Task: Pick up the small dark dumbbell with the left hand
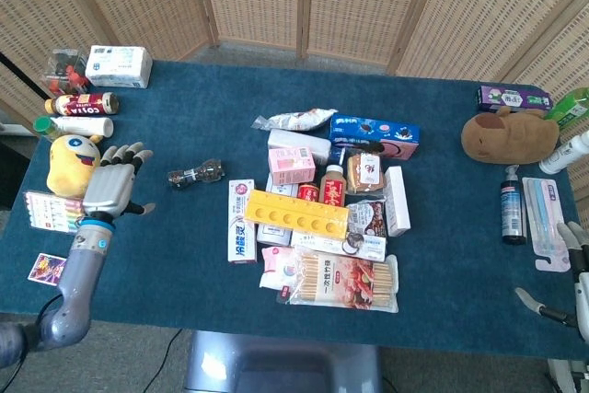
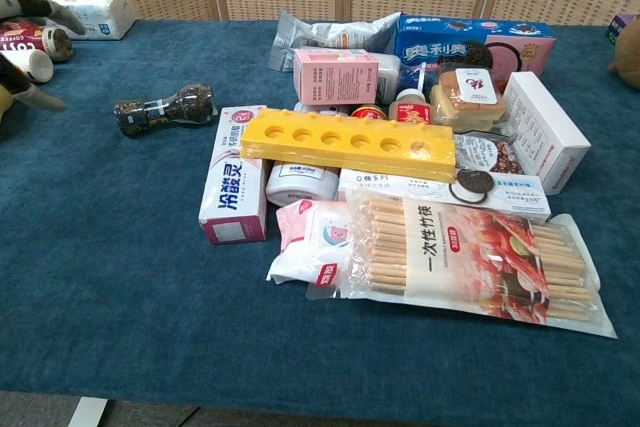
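Observation:
The small dark dumbbell (image 1: 196, 173) lies on its side on the blue table, left of the central pile; the chest view shows the dumbbell (image 2: 165, 107) at upper left. My left hand (image 1: 112, 185) hovers open, fingers spread, a short way left of it and apart from it. Only fingertips (image 2: 40, 5) of that hand reach into the chest view's left edge. My right hand (image 1: 572, 290) is mostly out of frame at the lower right edge of the head view, with a fingertip showing, holding nothing visible.
A yellow plush toy (image 1: 74, 161) sits just behind the left hand, with a marker pack (image 1: 51, 211) and bottles (image 1: 81, 104) nearby. A white and pink box (image 1: 242, 222) and yellow tray (image 1: 295, 213) lie right of the dumbbell. A brown plush (image 1: 509, 135) sits far right.

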### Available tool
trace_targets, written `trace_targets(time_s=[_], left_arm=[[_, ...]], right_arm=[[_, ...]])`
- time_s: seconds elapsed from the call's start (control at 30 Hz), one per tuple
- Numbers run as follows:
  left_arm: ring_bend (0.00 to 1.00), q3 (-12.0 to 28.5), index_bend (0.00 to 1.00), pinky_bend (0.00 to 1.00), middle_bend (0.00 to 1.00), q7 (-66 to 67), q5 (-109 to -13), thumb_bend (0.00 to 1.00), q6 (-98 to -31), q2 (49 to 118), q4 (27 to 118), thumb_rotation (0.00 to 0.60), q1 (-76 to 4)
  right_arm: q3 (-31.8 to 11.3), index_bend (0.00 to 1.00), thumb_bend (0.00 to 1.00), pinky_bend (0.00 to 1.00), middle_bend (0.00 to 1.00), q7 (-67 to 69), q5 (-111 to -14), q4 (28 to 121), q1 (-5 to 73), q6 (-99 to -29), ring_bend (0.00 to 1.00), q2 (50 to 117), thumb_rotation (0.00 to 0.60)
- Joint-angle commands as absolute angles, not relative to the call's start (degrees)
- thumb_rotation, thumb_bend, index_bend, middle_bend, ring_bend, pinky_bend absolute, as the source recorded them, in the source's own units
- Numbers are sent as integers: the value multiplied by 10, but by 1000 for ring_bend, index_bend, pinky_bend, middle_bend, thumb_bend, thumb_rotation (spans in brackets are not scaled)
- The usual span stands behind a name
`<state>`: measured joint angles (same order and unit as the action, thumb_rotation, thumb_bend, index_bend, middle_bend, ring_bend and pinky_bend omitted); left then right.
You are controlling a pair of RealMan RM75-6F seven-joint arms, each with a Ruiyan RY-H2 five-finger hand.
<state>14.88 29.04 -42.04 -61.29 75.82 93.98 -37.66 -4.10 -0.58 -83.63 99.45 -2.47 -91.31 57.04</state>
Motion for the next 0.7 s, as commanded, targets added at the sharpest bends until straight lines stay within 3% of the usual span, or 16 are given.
trace_targets(time_s=[0.03,0.5,0.7], left_arm=[[111,161,171,0,101,312,-385,112,-590,806,890,600,-417],[150,184,176,0,113,349,-314,113,-546,970,685,600,-520],[282,193,272,0,202,371,-290,117,-525,1041,582,600,-559]], right_arm=[[-39,0,74,0,0,1,-833,991,-32,-920,0,567,435],[-40,0,73,0,0,37,-813,981,-67,-950,0,550,438],[-42,0,76,0,0,47,-793,983,-83,-958,0,537,438]])
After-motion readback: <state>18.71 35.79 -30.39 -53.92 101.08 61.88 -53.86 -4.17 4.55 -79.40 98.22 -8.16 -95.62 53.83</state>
